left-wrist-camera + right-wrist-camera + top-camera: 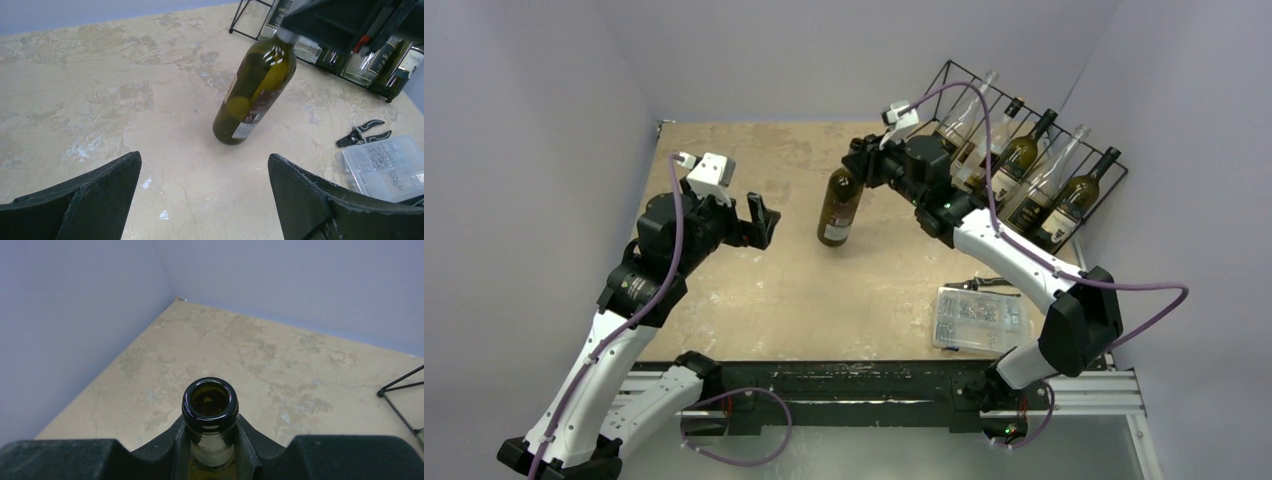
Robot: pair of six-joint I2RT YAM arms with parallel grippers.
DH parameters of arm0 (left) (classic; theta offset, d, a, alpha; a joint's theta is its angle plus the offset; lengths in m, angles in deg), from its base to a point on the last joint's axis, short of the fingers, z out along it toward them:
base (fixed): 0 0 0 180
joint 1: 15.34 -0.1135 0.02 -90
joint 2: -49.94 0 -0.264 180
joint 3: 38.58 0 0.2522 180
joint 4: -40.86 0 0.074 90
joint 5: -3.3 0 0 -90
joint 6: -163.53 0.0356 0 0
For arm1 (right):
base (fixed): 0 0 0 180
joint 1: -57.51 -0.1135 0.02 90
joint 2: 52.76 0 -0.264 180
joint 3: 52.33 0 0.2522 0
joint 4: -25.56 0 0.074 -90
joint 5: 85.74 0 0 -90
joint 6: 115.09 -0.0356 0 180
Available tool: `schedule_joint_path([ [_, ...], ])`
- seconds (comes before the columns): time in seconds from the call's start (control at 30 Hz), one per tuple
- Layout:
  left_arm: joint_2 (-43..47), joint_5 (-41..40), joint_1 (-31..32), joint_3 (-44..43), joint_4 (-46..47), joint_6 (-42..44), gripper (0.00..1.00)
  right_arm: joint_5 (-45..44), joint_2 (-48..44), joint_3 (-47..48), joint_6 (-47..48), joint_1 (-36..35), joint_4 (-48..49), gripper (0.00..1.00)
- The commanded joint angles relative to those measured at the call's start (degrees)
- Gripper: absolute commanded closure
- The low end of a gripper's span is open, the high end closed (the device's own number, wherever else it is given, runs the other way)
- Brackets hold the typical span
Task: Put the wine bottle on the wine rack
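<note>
A dark green wine bottle (840, 207) hangs tilted above the table, mid-table. My right gripper (865, 165) is shut on its neck; in the right wrist view the open bottle mouth (210, 402) sits between the fingers (183, 437). The bottle also shows in the left wrist view (254, 90), leaning to the right. My left gripper (760, 220) is open and empty, left of the bottle and apart from it; its fingers (100, 192) frame bare table. The black wire wine rack (1036, 160) stands at the back right with several bottles lying in its slots.
A clear plastic parts box (979, 318) lies at the front right, also in the left wrist view (387, 167). Black pliers (362, 132) lie beside it. Walls close the table on the left, back and right.
</note>
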Motion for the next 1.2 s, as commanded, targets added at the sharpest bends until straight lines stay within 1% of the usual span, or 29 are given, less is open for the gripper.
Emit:
schedule_joint_path([
  [0.0, 0.4, 0.6, -0.4, -2.1, 1.2, -0.1, 0.02, 3.0, -0.2, 8.5, -2.7, 5.4, 6.3, 1.00],
  [0.1, 0.2, -0.1, -0.4, -2.0, 1.0, 0.7, 0.02, 1.4, 2.2, 13.4, -1.5, 7.6, 3.9, 1.00],
  [0.13, 0.1, -1.3, -0.4, -2.1, 0.9, 0.8, 0.02, 0.2, 3.1, 15.3, -0.7, 7.9, 2.9, 1.00],
  [0.3, -0.5, -1.5, -0.4, -2.3, 0.6, 1.0, 0.02, -7.4, 6.9, 22.9, 2.1, 9.7, -0.4, 1.00],
  [0.47, -1.0, -2.0, -0.4, -2.4, 0.2, 1.3, 0.02, -13.5, 10.1, 27.3, 4.4, 12.3, 0.0, 1.00],
  [0.6, -1.1, -1.2, -0.4, -2.4, 0.3, 1.0, 0.02, -14.6, 14.2, 31.3, 6.8, 14.7, 0.8, 1.00],
  [0.87, -0.7, -1.2, -0.5, -2.5, 0.3, 1.1, 0.02, -14.2, 23.1, 43.7, 7.2, 19.5, -3.3, 1.00],
  [1.03, -1.0, -1.1, -0.4, -2.4, 0.2, 1.1, 0.02, -13.8, 25.9, 46.4, 6.6, 21.9, -3.4, 1.00],
  [1.17, -1.4, -0.6, -0.5, -2.5, 0.3, 0.8, 0.02, -11.2, 28.6, 48.0, 4.9, 24.1, -2.8, 1.00],
])
